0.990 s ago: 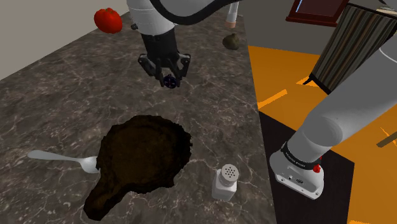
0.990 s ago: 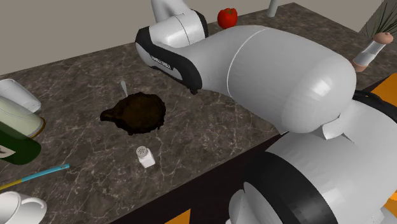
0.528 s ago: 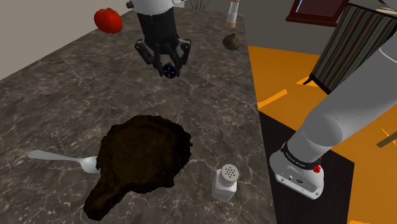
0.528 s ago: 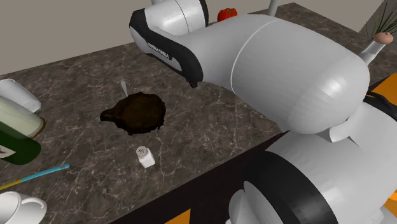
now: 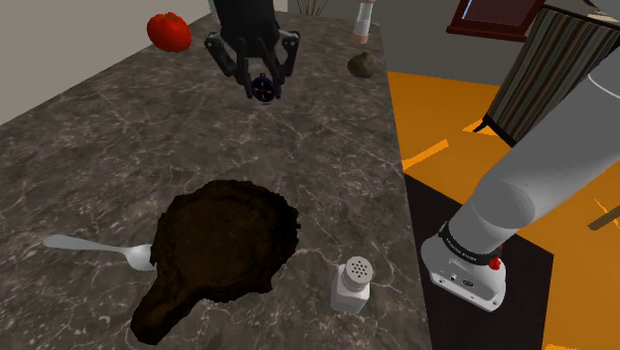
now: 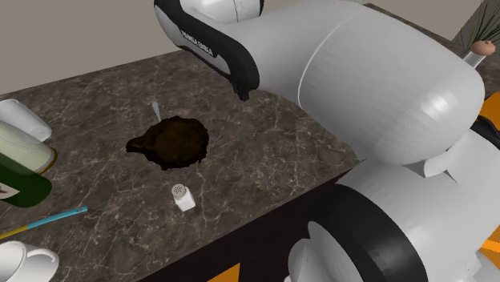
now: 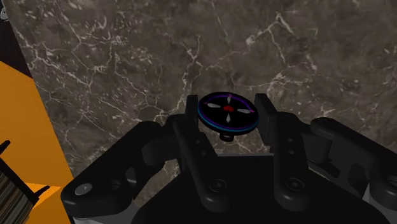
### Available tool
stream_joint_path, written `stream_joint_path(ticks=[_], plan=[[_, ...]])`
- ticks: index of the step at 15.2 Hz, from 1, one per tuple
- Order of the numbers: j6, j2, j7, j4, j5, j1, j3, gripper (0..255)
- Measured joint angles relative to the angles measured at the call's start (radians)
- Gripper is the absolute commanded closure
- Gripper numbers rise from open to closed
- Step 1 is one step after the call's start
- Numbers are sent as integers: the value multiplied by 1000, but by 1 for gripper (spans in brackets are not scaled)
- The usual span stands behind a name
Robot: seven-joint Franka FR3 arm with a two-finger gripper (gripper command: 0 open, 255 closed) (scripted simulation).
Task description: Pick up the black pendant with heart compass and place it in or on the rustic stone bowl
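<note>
At the shoulder view's upper centre, the round, blue-rimmed black pendant [image 5: 262,87] is clasped between the black fingers [image 7: 193,124] above the dark marbled table [image 5: 99,139].

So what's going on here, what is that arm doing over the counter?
The white arm's black pincer is shut on a small round dark pendant with a compass-like face, holding it over the dark marble counter. The rough dark brown bowl sits nearer the camera in the shoulder view, well apart from the pincer, with a spoon on one side and a white shaker on the other. The pendant is not yet in the bowl.
</note>
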Motion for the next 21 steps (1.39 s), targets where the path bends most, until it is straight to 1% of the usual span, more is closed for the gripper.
stream_joint_path(ticks=[6,7,11,13,16,17,19,21], plan=[[-82,26,7,98,-18,5,10,255],[-89,31,20,107,-20,10,18,255],[-115,68,122,142,-36,59,74,255],[-123,98,185,160,-53,92,106,255],[-163,196,306,239,-119,172,160,255],[-168,204,333,245,-123,190,169,255],[-189,246,401,280,-151,246,190,255],[-217,315,469,338,-200,321,200,255]])
